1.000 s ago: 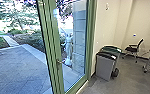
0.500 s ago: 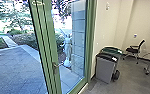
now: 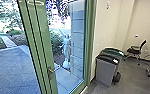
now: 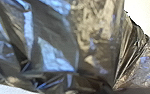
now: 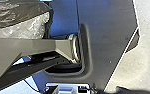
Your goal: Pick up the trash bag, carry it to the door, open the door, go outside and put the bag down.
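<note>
left gripper: can't tell how far open, can't confirm a grip from here. right gripper: same, opening and hold both unclear. trash bag (image 4: 56, 47), dark, shiny, creased, sits right up close to the left gripper; part of it is also near the right gripper, beside the robot's dark plate (image 5: 108, 37). thin clear plastic (image 5: 31, 27) by the bag there. bag likely picked up and riding with the robot, that's a judgement, contact can't be made out.

farther out, ahead of both grippers: green-framed door (image 3: 37, 42) with lever handle (image 3: 51, 71), well apart from any gripper as far as visible. can't tell if it's shut or ajar. past it, paved yard (image 3: 13, 68) and a pale statue (image 3: 66, 52) behind the glass. off to the grippers' right side, indoors: grey bin (image 3: 106, 71) with black lid, green-lidded bin (image 3: 112, 52) just behind, then office chair (image 3: 134, 51) by the wall (image 3: 123, 22).

progress guess: pickup looks done, carry to door well along, robot is indoors at the doorway. left to do: door opening if it's not already unlatched, going out, setting bag down. roughly mid-task.

text: small pale labels (image 3: 115, 60) on the bin lids, not legible. no brand or writing readable on bag, door or handle.
</note>
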You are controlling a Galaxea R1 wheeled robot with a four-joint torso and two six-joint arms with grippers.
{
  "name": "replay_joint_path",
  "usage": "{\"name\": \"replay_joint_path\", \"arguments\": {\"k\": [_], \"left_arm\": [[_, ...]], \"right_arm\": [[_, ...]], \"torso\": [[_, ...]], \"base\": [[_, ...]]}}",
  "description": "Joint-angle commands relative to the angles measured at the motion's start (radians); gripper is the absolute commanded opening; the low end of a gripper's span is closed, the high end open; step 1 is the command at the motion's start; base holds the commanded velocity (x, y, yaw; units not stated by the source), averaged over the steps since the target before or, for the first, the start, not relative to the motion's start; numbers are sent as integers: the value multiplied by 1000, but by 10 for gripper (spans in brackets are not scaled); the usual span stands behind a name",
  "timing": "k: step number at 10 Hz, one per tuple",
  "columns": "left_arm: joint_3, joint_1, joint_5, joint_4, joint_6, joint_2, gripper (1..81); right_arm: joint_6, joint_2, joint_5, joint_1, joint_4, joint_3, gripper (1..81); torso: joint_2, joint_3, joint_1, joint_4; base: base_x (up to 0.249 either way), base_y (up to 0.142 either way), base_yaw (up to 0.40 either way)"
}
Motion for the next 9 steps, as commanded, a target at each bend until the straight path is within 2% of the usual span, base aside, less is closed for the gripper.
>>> {"name": "replay_joint_path", "arguments": {"k": [1,9], "left_arm": [[1,-57,77,-3,10,-4,10],[1,-57,77,-3,10,-6,10]], "right_arm": [[-3,5,-65,49,-3,3,811],[-5,5,-65,49,-3,3,811]], "torso": [[0,0,0,0],[0,0,0,0]], "base": [[181,-68,0],[171,0,0]]}}
